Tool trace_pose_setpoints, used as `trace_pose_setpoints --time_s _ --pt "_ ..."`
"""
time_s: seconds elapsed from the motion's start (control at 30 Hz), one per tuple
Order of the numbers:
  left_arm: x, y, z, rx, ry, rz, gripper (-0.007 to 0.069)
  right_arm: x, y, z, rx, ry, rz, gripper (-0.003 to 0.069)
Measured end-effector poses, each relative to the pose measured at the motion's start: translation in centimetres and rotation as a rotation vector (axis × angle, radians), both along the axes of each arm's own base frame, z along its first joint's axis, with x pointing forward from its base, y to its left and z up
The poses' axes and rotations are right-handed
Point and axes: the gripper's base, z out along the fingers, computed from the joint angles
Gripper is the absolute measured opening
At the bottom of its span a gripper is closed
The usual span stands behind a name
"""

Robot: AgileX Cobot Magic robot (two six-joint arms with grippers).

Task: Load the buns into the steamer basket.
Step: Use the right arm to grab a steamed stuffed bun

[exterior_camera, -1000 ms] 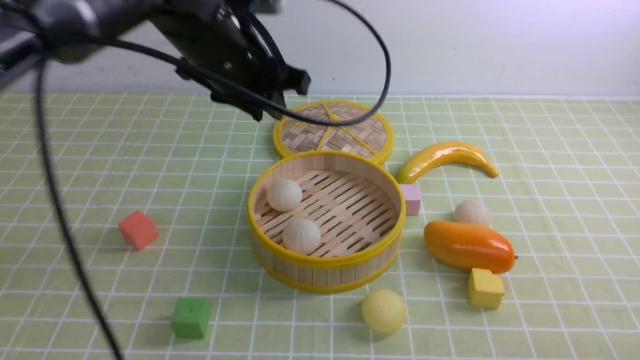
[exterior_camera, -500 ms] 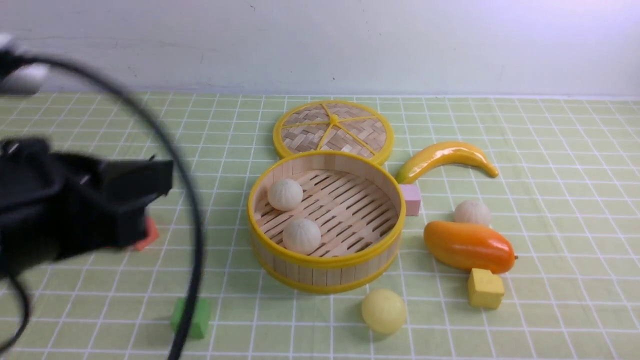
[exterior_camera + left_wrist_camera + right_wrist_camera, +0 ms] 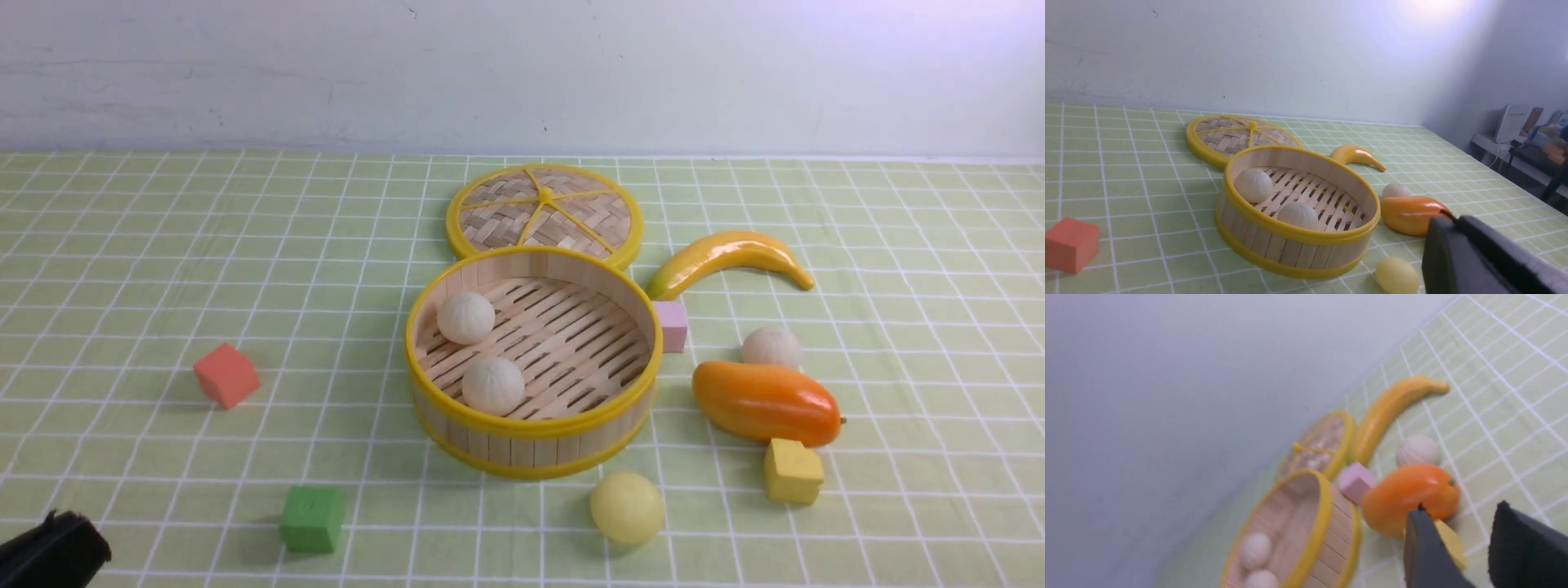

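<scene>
**Holder.** Round, shallow bamboo-slat steamer basket (image 3: pixel 535 426) with yellow rims and a slatted floor. It stands ahead of both grippers, well apart from each.

**Left gripper** (image 3: pixel 1453 232). Dark fingers pressed together with nothing between them; it holds nothing.

**Right gripper** (image 3: pixel 1461 522). Jaws stand apart with nothing between them; it holds nothing.

**Buns in the basket: two.**
- First off-white pleated bun (image 3: pixel 465 318), on the slatted floor on the side nearer the left gripper.
- Second off-white pleated bun (image 3: pixel 492 385), on the same side, closer to the grippers and not touching the first.

**Buns outside the basket: two.**
- Third off-white pleated bun (image 3: pixel 771 347), on the green checked cloth (image 3: pixel 147 245). It lies ahead of the right gripper, just beyond the glossy orange mango (image 3: pixel 766 403). Whether the two touch cannot be told.
- Smooth pale yellow bun (image 3: pixel 627 508), on the cloth on the grippers' side of the basket, close to the left gripper's tip in that arm's wrist view.

**Also present.** Flat woven disc lid (image 3: pixel 543 211) with yellow spokes, lying just beyond the basket.

**Progress, as judged.** About half done: two of the four buns are in. Neither outside bun is gripped, so two pick-and-place rounds are left. The open right gripper looks better placed for the bun behind the mango.
</scene>
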Motion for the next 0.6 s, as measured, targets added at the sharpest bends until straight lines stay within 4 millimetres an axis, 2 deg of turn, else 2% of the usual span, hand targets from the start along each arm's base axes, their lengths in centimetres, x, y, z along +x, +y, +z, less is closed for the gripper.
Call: trace_pose_setpoints --time_s 0.1,0.23,0.27,0.3,0.33,0.4,0.43,0.5,0.53,0.57,0.6 --pt "0.0 0.0 -0.3 0.005 0.004 -0.001 -0.0013 -0.3 0.5 1.8 0.033 0.004 0.055 0.0222" --pt "0.0 0.0 -0.3 0.003 0.0 0.003 -0.0013 0.0 2.2 6.7 -0.178 0.175 0.268 0.0183" --pt "0.0 0.0 -0.3 0.003 0.0 0.003 -0.0013 0.0 2.2 6.9 -0.195 0.191 0.282 0.0181" --pt "0.0 0.0 -0.3 0.003 0.001 0.003 -0.0013 1.1 3.0 8.9 -0.346 0.33 0.408 0.0165" --pt "0.0 0.0 -0.3 0.003 0.0 0.003 -0.0013 1.5 3.1 9.0 -0.363 0.363 0.426 0.0163" --pt "0.0 0.0 -0.3 0.009 -0.006 0.006 -0.0013 2.9 3.5 10.4 -0.472 0.491 0.538 0.0149" --pt "0.1 0.1 -0.3 0.022 -0.013 0.01 -0.0013 5.0 3.8 11.2 -0.528 0.611 0.617 0.0134" --pt "0.1 0.1 -0.3 0.028 -0.015 0.012 -0.0013 7.1 4.1 11.4 -0.557 0.716 0.685 0.0115" --pt "0.1 0.1 -0.4 0.029 -0.016 0.012 -0.0013 7.4 4.2 11.4 -0.557 0.722 0.689 0.0113" --pt "0.1 0.1 -0.4 0.032 -0.016 0.012 -0.0013 9.3 4.9 11.2 -0.578 0.782 0.747 0.0092" --pt "0.1 0.1 -0.4 0.032 -0.016 0.013 -0.0013 10.2 5.6 11.1 -0.59 0.798 0.781 0.008"
